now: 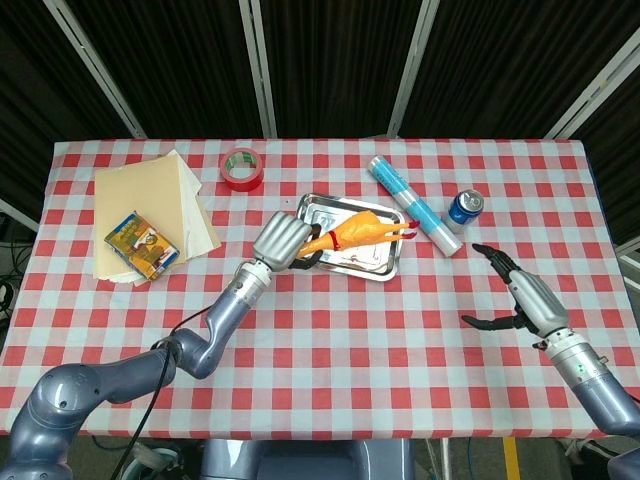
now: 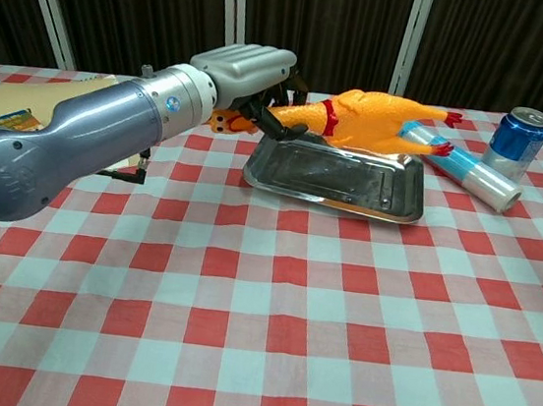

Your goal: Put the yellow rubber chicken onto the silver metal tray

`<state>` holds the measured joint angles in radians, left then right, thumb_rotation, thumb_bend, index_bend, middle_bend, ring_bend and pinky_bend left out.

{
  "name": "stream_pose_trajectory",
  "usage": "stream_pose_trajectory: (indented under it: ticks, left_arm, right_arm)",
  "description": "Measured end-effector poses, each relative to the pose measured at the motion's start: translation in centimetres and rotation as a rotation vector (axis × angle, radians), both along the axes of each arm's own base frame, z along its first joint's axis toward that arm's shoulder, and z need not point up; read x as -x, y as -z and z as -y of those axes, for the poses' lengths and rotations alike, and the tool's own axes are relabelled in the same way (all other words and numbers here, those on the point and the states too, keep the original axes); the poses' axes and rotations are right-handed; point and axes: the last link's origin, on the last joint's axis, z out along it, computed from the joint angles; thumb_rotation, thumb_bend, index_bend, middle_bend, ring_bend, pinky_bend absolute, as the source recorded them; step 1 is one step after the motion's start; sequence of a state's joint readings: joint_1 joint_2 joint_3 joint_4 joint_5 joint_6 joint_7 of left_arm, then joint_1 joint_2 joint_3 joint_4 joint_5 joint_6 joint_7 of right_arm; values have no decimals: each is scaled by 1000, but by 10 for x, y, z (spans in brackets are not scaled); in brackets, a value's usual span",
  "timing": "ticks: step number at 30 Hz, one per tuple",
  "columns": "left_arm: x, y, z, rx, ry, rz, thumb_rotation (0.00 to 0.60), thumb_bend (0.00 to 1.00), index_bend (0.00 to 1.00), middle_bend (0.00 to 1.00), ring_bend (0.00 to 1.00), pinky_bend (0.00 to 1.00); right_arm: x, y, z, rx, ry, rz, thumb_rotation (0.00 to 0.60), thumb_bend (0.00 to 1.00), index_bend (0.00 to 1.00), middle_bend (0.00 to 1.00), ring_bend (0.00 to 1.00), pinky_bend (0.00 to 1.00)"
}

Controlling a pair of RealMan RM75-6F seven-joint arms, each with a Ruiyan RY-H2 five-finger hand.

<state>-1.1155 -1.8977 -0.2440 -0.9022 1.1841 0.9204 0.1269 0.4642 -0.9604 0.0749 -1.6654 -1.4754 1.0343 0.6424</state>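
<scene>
Yellow rubber chicken (image 1: 358,231) held over the silver metal tray (image 1: 346,265), lifted clear of the tray floor in the chest view, body lying roughly level with the red feet toward the tray's far right corner. Left hand (image 1: 281,240) grips it at the head and neck end, fingers (image 2: 265,115) curled round the neck just off the tray's left rim; head mostly hidden under the hand. Tray sits near the middle of the counter (image 1: 320,350), a little toward the far edge, on the red-and-white checked cloth. Right hand (image 1: 523,300) hovers high near the counter's right edge, well apart from the tray, holding nothing, thumb and fingers spread wide. A blue-and-clear roll (image 1: 414,205) lies diagonally just beside the tray's right end; blue can (image 1: 464,207) upright beyond it. Red tape roll (image 1: 241,167) near the far edge, left of the tray. Stack of tan paper sheets (image 1: 160,205) at the far left corner, a small printed packet (image 1: 141,245) lying on it.
</scene>
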Motion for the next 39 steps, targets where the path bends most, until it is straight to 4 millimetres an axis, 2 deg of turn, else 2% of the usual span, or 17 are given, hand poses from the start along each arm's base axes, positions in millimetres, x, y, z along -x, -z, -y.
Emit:
stream_pose_trajectory:
  ticks: [11,21,25,29,34,36,39]
  left_arm:
    - [-16,19,-19,1,-51,-17,600,578,669,727,641,736]
    - [-29,35,-29,3,-98,-54,600,410,597,657,569,682]
    - [-30,41,-30,8,-120,-73,600,375,547,609,524,664]
    - [-30,45,-30,12,-139,-80,600,275,428,488,419,590]
    - [-27,50,-30,50,-163,-102,600,93,136,201,154,329]
    - [-25,52,-31,77,-182,-109,600,74,61,131,90,267]
    - [-26,52,-30,100,-200,-97,600,72,23,92,58,234]
  right_arm:
    - [4,-7,1,6,14,-3,442,182,0,68,34,147]
    - [7,-15,1,20,30,0,442,182,0,68,34,147]
    - [9,-16,2,21,37,-1,442,181,0,68,34,147]
    - [11,-18,2,28,43,3,442,181,0,68,34,147]
    - [13,-20,0,34,48,7,442,182,0,68,34,147]
    - [13,-20,0,35,48,9,442,182,0,68,34,147]
    - [14,-21,-1,35,47,11,443,182,0,68,33,147]
